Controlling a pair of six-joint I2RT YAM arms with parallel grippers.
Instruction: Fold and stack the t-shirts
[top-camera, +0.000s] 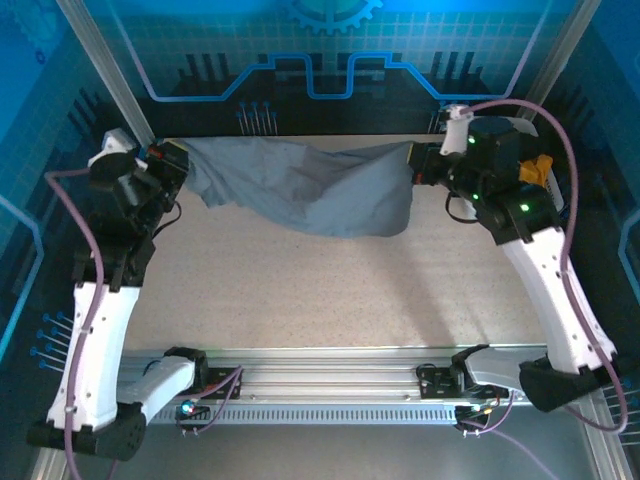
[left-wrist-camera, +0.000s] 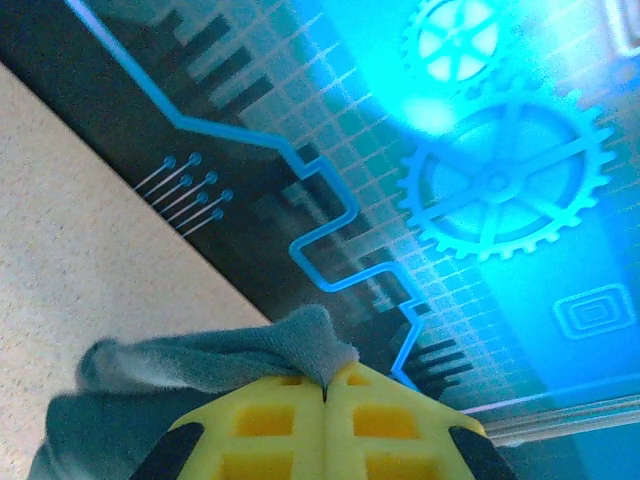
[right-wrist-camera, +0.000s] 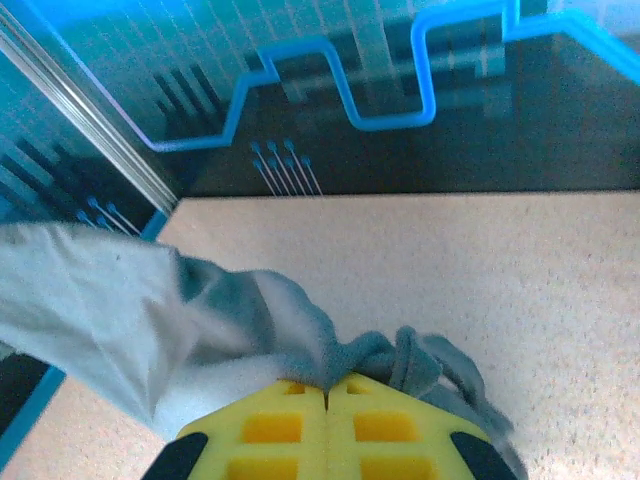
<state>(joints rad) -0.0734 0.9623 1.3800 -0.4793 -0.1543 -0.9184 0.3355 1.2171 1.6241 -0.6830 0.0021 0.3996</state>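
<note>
Speckled table (top-camera: 330, 300) took up the lower and centre frame of the top view. Slate grey t-shirt (top-camera: 310, 190) was strung across the upper centre, its middle sagging toward the table. Left gripper (left-wrist-camera: 325, 385), upper left, was clamped on the shirt's left end. Right gripper (right-wrist-camera: 327, 392), upper right, was clamped on the right end. Both grippers' yellow pads (right-wrist-camera: 270, 425) were pressed together over the cloth. Blue circuit-patterned wall (top-camera: 320, 60) stood behind.
</note>
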